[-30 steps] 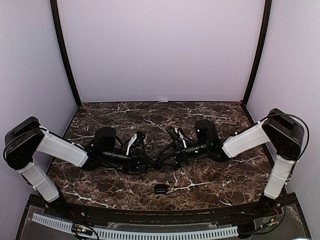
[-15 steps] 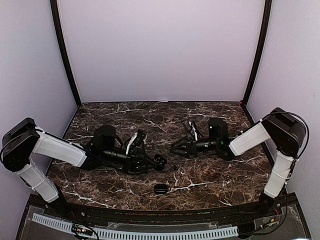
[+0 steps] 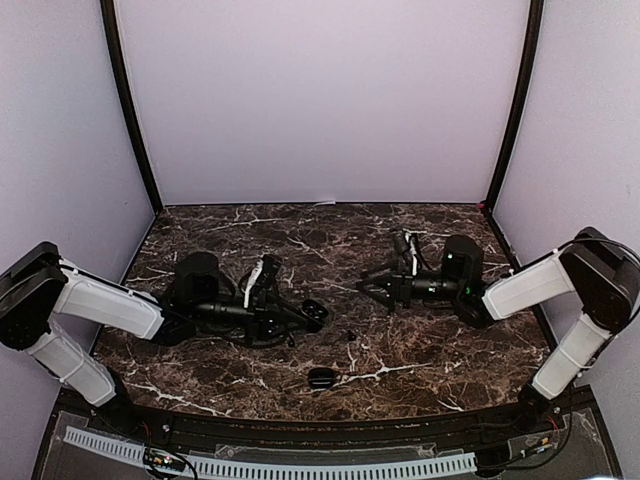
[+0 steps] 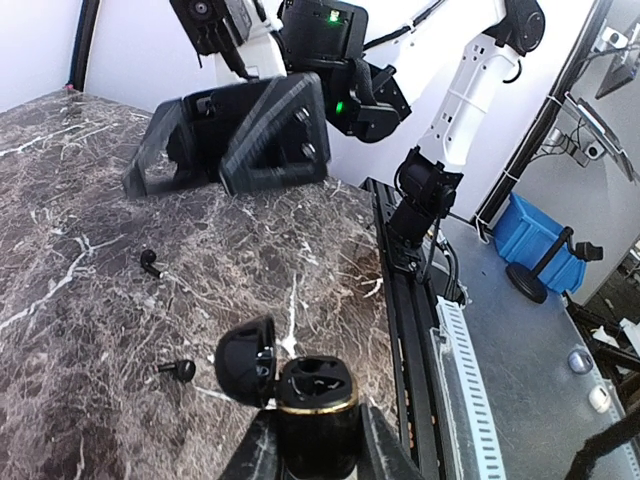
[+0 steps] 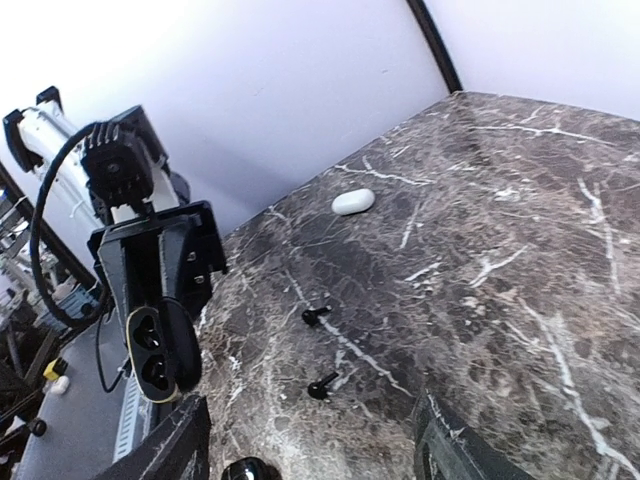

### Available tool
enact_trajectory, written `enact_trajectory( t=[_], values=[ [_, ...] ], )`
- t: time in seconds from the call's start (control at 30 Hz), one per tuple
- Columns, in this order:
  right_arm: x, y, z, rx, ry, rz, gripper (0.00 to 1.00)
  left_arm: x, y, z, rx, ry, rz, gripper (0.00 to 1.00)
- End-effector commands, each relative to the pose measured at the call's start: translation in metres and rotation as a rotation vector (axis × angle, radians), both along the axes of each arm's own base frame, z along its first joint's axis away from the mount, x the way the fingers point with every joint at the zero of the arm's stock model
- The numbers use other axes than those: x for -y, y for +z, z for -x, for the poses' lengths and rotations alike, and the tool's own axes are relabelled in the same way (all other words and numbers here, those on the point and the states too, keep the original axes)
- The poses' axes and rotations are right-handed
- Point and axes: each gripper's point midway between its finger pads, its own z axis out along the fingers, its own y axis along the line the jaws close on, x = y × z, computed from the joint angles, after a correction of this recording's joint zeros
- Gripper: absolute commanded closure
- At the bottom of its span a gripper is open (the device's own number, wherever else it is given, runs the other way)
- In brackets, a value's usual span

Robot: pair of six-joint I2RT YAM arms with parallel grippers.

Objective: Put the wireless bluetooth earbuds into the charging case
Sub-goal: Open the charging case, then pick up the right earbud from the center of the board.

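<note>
Since the left gripper (image 3: pixel 298 319) is pinched narrow around the black charging case (image 4: pixel 316 402), with the lid (image 4: pixel 247 362) flipped open to one side, it has no jaws to spare. Any picking up looks like work for the right gripper (image 3: pixel 370 287), whose jaws stand wide with nothing between them.

What matters, then, is where the buds lie from those open jaws. Two black ones sit loose on the marble table (image 3: pixel 200 230), in the gap between the two grippers. From the right wrist they are almost straight ahead and roughly centred between the fingers, one behind the other: the closer earbud (image 5: pixel 322 385) and, a little past it, the farther earbud (image 5: pixel 315 316). Both are down on the surface, apart from each other and touching nothing. Seen from above, only one dark speck is plain. It lies just beside the held case on its right, toward the front edge from the right gripper. So that arm is the free one, and I'd judge it must reach forward and down.

Each bud has a short stem. The closer one's stem seems to slant across the line of the jaws, though it is too small to be sure.

The case is held tilted, its two sockets facing the right arm. A small white pebble (image 5: pixel 352 201) lies well beyond the buds, and I can't tell whether it is a bud or a case.
</note>
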Motion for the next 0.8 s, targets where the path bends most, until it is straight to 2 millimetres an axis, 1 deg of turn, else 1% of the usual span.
enact_trajectory(
  t=[0.0, 0.1, 0.13, 0.2, 0.23, 0.27, 0.3, 0.4, 0.47, 0.5, 0.53, 0.6, 0.67, 0.77],
  values=[
    [0.047, 0.020, -0.034, 0.037, -0.271, -0.043, 0.32, -0.013, 0.019, 0.007, 0.143, 0.030, 0.074, 0.73],
    [0.076, 0.025, -0.045, 0.058, -0.424, -0.035, 0.31, -0.020, 0.015, 0.007, 0.176, 0.059, 0.059, 0.73],
    [0.086, 0.024, -0.052, 0.055, -0.500, -0.013, 0.34, -0.022, 0.014, 0.007, 0.186, 0.067, 0.056, 0.73],
    [0.116, 0.015, -0.072, -0.021, -0.716, 0.029, 0.45, -0.026, 0.012, 0.008, 0.208, 0.082, 0.056, 0.73],
    [0.132, 0.011, -0.079, -0.057, -0.808, 0.043, 0.47, -0.027, 0.014, 0.008, 0.223, 0.084, 0.068, 0.73],
    [0.140, 0.009, -0.081, -0.075, -0.847, 0.057, 0.48, -0.028, 0.014, 0.009, 0.231, 0.087, 0.073, 0.73],
    [0.144, 0.010, -0.082, -0.075, -0.848, 0.063, 0.48, -0.029, 0.015, 0.010, 0.239, 0.087, 0.083, 0.73],
    [0.138, 0.013, -0.080, -0.051, -0.792, 0.112, 0.48, -0.029, 0.016, 0.014, 0.250, 0.067, 0.101, 0.72],
    [0.136, 0.008, -0.081, -0.071, -0.773, 0.177, 0.49, -0.028, 0.016, 0.016, 0.250, 0.057, 0.107, 0.72],
    [0.135, 0.003, -0.081, -0.090, -0.761, 0.216, 0.49, -0.028, 0.015, 0.017, 0.247, 0.052, 0.110, 0.72],
    [0.135, -0.007, -0.079, -0.127, -0.752, 0.274, 0.49, -0.028, 0.016, 0.017, 0.247, 0.048, 0.114, 0.72],
    [0.137, -0.019, -0.077, -0.177, -0.743, 0.351, 0.46, -0.028, 0.018, 0.018, 0.247, 0.045, 0.125, 0.72],
    [0.139, -0.025, -0.076, -0.225, -0.742, 0.409, 0.43, -0.028, 0.023, 0.018, 0.252, 0.045, 0.136, 0.72],
    [0.146, -0.040, -0.076, -0.323, -0.775, 0.509, 0.43, -0.031, 0.027, 0.019, 0.265, 0.056, 0.139, 0.72]
  ],
)
